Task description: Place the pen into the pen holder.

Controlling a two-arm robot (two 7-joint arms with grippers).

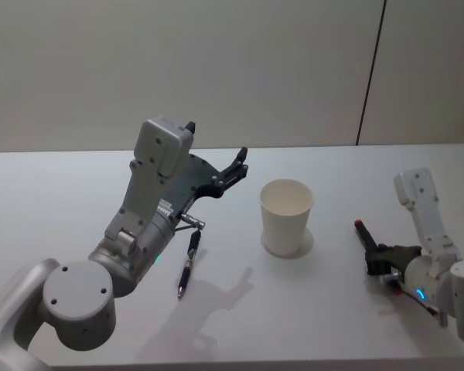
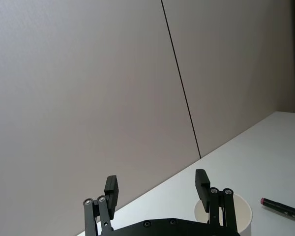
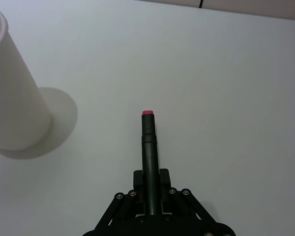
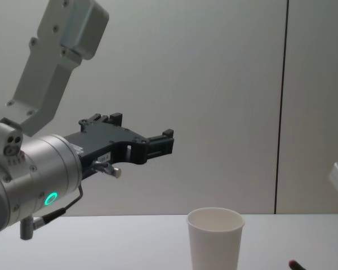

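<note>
We see our right end effector (image 1: 377,256) low over the white worktop (image 1: 332,317), on the right side, its fingers (image 3: 136,180) closed narrow around a black pen with a pink-red end (image 1: 364,235). The right wrist view shows this pen (image 3: 149,140) clamped between the two fingers of the right end effector (image 3: 150,181) and sticking straight out ahead of them, coloured end foremost. We cannot tell whether the pen touches the worktop.

The plain white paper cup with a rolled rim (image 1: 286,220) stands upright near the middle of the worktop, well apart from the held pen and to its left. From the chest view the cup (image 4: 214,239) shows an open mouth, and the pink-red end of the pen (image 4: 293,263) peeks in low at the right.

Our left end effector (image 1: 238,164) hangs raised above the worktop, left of the cup, pointing towards the grey wall (image 1: 216,69). Its fingers (image 2: 111,189) are spread wide and hold nothing; in the left wrist view the cup (image 2: 244,219) sits just behind one finger.

A second dark pen (image 1: 189,261) lies flat on the worktop under the left arm, left of the cup and apart from it.
</note>
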